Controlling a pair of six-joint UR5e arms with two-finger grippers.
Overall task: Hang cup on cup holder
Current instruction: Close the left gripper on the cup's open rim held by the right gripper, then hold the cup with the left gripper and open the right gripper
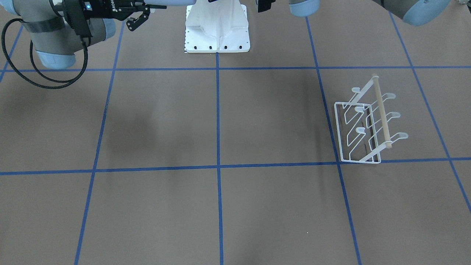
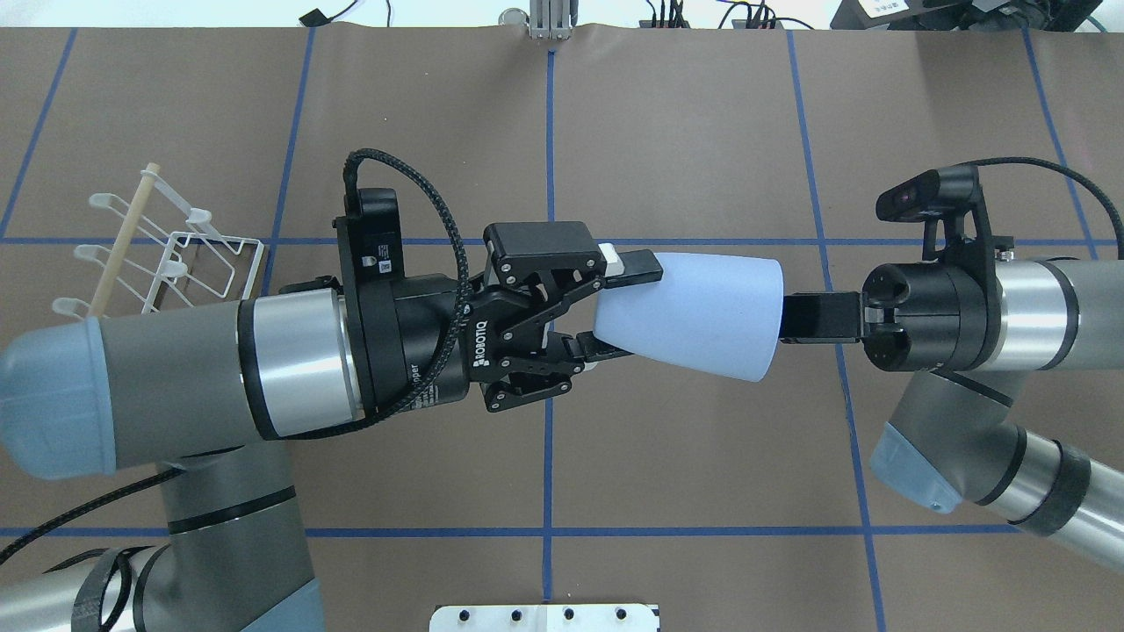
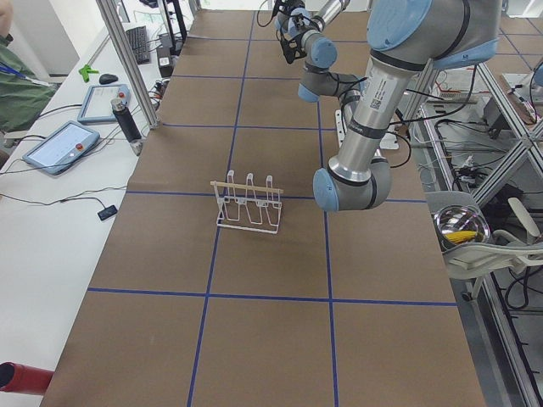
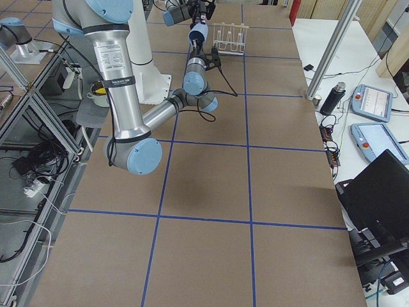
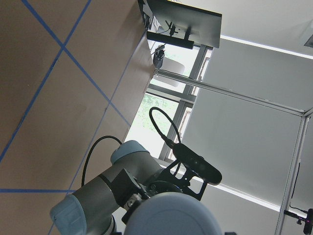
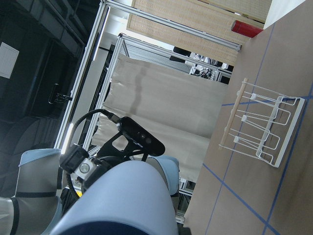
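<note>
One cup (image 2: 694, 316), between left tool (image 2: 634, 309), right tool (image 2: 795, 316)

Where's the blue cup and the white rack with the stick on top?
cup (image 2: 689, 314), overhead view, middle of its side.
cup holder (image 1: 382, 112), front-facing view, right of centre.

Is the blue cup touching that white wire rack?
Apart. The overhead view shows the cup at centre and the rack far off to its left.

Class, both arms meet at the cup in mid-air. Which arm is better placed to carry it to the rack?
Left. The left tool straddles the narrow end of the cup, and the cup holder stands on that arm's side. The right tool is at the rim, farther away.
</note>
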